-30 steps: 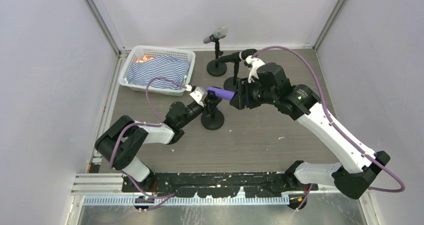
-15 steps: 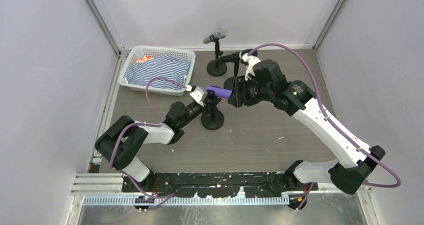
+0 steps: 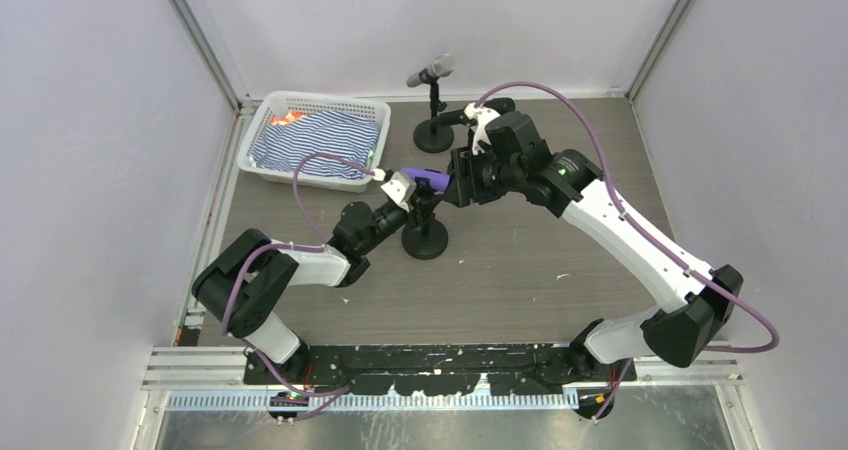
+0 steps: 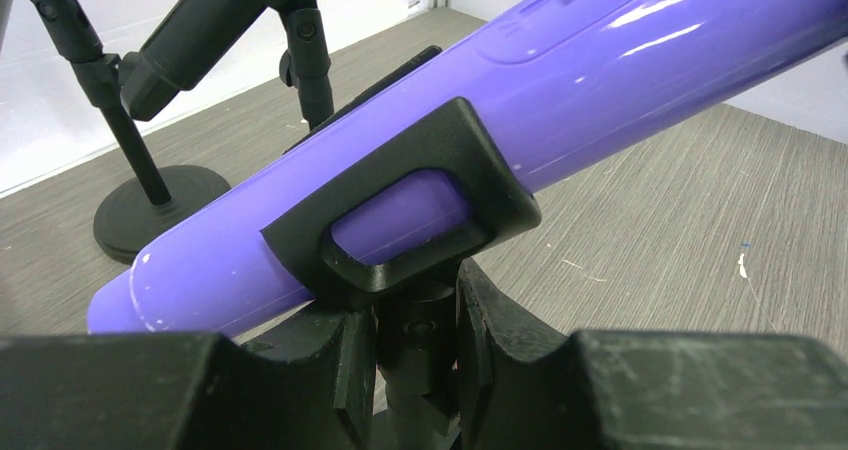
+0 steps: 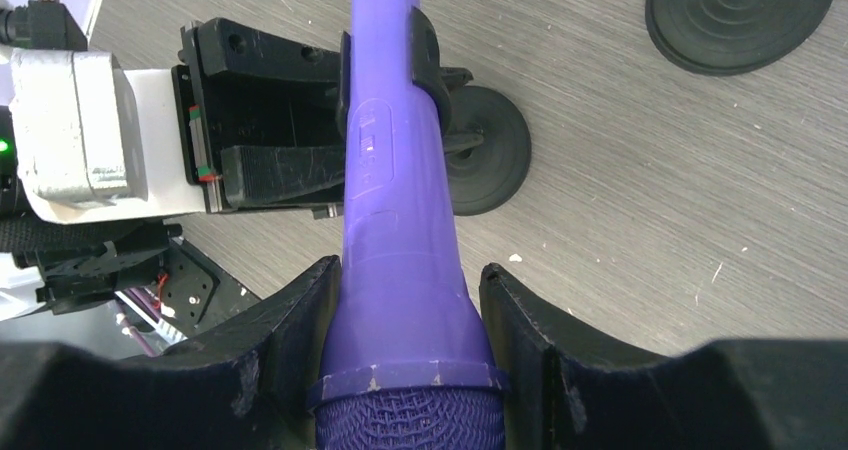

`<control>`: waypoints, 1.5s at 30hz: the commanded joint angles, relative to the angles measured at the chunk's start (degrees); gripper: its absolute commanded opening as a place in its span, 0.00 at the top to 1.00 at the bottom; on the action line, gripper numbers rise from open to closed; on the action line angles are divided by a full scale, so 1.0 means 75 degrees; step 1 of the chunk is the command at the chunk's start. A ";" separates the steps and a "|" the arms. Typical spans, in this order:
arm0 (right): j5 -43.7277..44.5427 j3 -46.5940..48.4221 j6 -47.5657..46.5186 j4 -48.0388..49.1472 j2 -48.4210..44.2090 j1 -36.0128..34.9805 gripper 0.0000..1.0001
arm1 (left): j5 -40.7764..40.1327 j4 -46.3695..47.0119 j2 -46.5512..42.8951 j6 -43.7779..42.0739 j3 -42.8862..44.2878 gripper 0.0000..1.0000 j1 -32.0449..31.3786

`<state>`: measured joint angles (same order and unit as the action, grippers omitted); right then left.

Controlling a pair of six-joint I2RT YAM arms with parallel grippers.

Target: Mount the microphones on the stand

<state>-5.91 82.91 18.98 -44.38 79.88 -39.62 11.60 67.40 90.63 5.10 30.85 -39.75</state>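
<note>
The purple microphone [image 3: 424,179] lies at a slant in the clip [image 4: 420,200] of the front stand [image 3: 425,240], its handle pushed through the clip [image 5: 418,50]. My right gripper [image 5: 405,350] is shut on the purple microphone [image 5: 395,220] just below its mesh head. Low under the clip, my left gripper [image 4: 420,360] is shut on the stand's post [image 4: 425,330]. Behind, the silver-grey microphone [image 3: 431,70] sits on its own stand. The black microphone [image 3: 455,117] sits on another stand, partly hidden by my right arm.
A white basket [image 3: 262,118] holding a striped cloth [image 3: 315,140] stands at the back left. The round bases of the two rear stands [image 3: 433,135] [image 5: 740,10] sit close behind the grippers. Walls close in the table on three sides.
My right gripper has moved left, sliding the purple microphone further through the clip. The left gripper has held still on the stand's post.
</note>
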 commanded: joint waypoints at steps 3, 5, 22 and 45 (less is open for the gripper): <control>-0.0187 -0.0295 -0.0312 0.0205 0.1538 -0.0121 0.99 | 0.2858 0.0096 0.0129 -0.0505 0.0368 1.00 -0.1163; -0.0196 -0.0228 -0.0350 0.0210 0.1657 -0.0123 0.99 | 0.2860 0.0094 0.0144 -0.0508 0.0372 1.00 -0.1169; -0.0361 -0.0246 -0.0404 0.0765 0.2347 -0.0126 0.99 | 0.2773 0.0095 0.0103 -0.0523 0.0282 1.00 -0.1181; -0.0541 -0.0082 -0.0584 0.1450 0.0105 -0.0103 0.15 | 0.1752 0.0689 0.0224 -0.0330 -0.0385 0.86 -0.1181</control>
<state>-8.91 82.94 15.31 -39.22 82.94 -39.99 10.20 70.89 91.50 3.55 29.78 -42.44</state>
